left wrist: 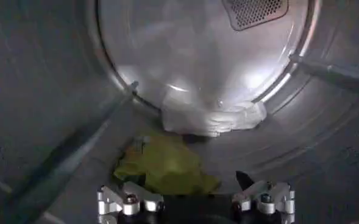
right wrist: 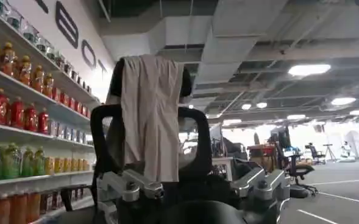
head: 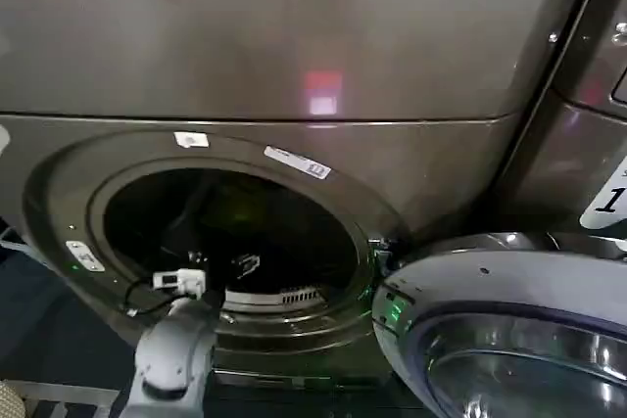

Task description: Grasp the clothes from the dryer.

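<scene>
Left gripper (left wrist: 194,204): yours to work with, inside the dryer (head: 294,66) through its round opening. Fingers apart, nothing between them.

Yellow-green cloth (left wrist: 164,165): lies on the drum floor just ahead of the fingers, nearly between them. Crumpled heap, no clear long axis.

White cloth (left wrist: 211,117): lies farther in, beyond the yellow-green one, against the foot of the drum's back wall (left wrist: 197,49). Its long axis runs across the drum, left to right.

Surface: smooth curved metal, with a raised rib (left wrist: 75,149) running back on one side. The cloths should drag easily.

Room: the drum is wide around the fingers; a straight reach forward and down looks enough.

Right gripper (right wrist: 191,192): outside the dryer, open and empty, facing a beige cloth (right wrist: 150,115) hanging over a chair back.

Door (head: 509,330): swung open to the right.
</scene>
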Action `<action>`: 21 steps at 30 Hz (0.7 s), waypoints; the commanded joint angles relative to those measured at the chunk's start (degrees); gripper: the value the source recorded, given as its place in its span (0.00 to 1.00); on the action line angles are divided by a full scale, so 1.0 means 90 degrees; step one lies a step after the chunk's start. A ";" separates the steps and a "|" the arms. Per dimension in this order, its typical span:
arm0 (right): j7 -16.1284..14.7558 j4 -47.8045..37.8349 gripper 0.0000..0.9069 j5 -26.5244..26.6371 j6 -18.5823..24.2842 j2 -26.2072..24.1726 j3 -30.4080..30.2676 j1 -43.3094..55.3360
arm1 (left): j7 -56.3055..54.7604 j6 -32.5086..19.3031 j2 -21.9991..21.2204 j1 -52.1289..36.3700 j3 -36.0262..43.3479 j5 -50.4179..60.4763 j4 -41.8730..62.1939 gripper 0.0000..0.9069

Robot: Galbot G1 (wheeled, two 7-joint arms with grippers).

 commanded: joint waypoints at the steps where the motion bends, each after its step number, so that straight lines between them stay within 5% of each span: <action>1: -0.0006 0.0021 1.00 0.0000 0.0006 -0.0012 -0.0003 0.0001 | 0.4442 -0.1983 0.0270 -0.0362 -0.0318 0.3966 0.0337 1.00; 8: -0.0014 0.0006 1.00 -0.0002 0.0030 -0.0022 -0.0029 -0.0025 | 0.7958 -0.4860 0.0286 -0.0613 -0.0577 0.5837 0.0099 1.00; 11: -0.0018 -0.0038 1.00 -0.0004 0.0063 -0.0022 -0.0014 -0.0054 | 0.8439 -0.5263 0.0330 -0.0741 -0.0525 0.5898 0.0188 1.00; 13: -0.0023 -0.0030 1.00 -0.0003 0.0069 -0.0018 -0.0019 -0.0055 | 0.8436 -0.6064 0.0321 -0.0867 -0.0542 0.6254 0.0314 1.00; 21: -0.0023 0.0037 1.00 -0.0001 0.0054 -0.0010 -0.0037 -0.0044 | 0.8454 -0.7016 0.0390 -0.1315 -0.0414 0.7043 0.0623 1.00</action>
